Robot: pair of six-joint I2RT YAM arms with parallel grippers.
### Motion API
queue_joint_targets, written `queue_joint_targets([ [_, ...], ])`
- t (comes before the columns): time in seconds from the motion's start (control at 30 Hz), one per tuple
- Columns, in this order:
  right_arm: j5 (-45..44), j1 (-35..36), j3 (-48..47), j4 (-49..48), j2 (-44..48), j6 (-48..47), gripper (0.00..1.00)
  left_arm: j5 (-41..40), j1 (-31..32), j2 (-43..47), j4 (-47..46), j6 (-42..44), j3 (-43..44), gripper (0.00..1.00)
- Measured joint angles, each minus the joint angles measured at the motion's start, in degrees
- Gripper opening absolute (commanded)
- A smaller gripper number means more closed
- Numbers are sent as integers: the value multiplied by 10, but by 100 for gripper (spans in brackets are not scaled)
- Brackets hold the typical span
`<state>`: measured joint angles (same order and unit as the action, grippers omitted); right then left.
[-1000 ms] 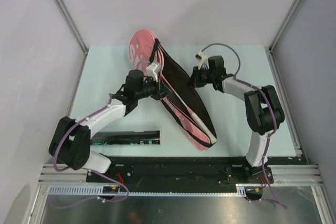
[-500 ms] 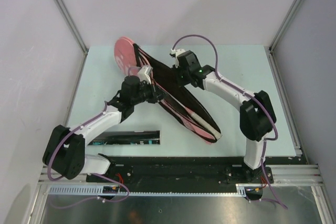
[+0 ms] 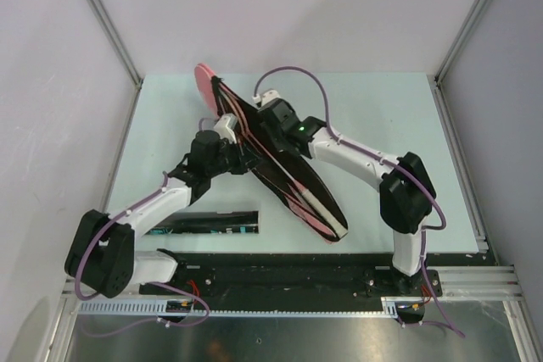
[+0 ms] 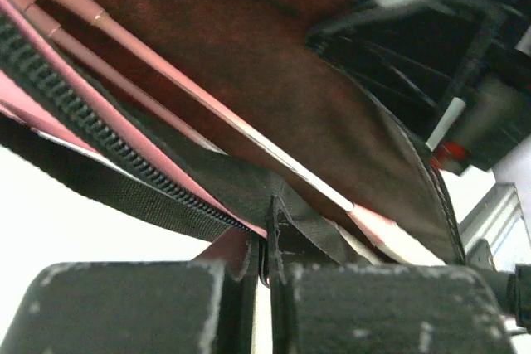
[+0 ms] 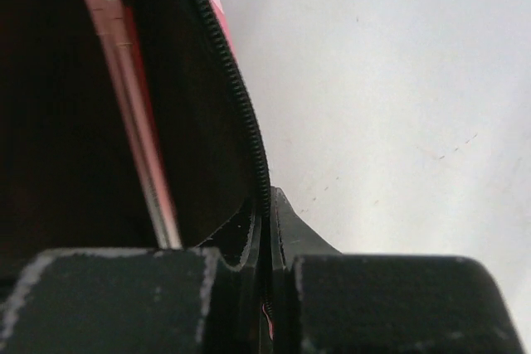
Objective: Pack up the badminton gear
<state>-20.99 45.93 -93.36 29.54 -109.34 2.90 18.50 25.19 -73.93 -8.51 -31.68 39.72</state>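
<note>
The pink racket bag (image 3: 293,180) lies open on a slant across the table, its black lining facing up. Two pink rackets lie inside, their shafts (image 4: 124,39) side by side and a pale handle (image 3: 320,203) near the bag's front end. My left gripper (image 3: 242,158) is shut on the bag's left edge by a black strap (image 4: 267,259). My right gripper (image 3: 267,125) is shut on the bag's zipper edge (image 5: 267,279); a racket shaft (image 5: 137,113) shows beside it. The long black tube (image 3: 204,222) lies near the front left. No shuttlecocks are in view.
The pale green table (image 3: 399,125) ends at metal frame posts and grey walls on the left, right and back. The black rail (image 3: 280,264) with the arm bases runs along the near edge, just in front of the tube.
My right gripper has swung left from the bag's right side onto the zipper edge. The bag's pink head has tipped up on edge and shifted left. My left gripper keeps its hold.
</note>
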Motion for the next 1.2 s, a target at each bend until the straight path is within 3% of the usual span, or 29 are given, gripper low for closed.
queue_joint_targets([
  [0.2,-83,68,-24,6,9,-17,0,-35,-4,43,16,-12,-28,0],
  [0.33,-58,54,20,-35,33,-16,2,-50,-5,65,22,-20,-50,0],
  [0.43,-21,21,49,-59,34,-11,7,-45,-10,55,24,-26,-50,0],
  [0.53,-6,3,61,-67,29,-1,23,-41,-18,46,24,-31,-53,0],
  [0.83,61,14,73,-66,63,9,51,-59,-40,78,31,-35,-98,0],
  [1.2,74,25,111,-20,144,14,60,-61,-44,95,45,-39,-101,0],
])
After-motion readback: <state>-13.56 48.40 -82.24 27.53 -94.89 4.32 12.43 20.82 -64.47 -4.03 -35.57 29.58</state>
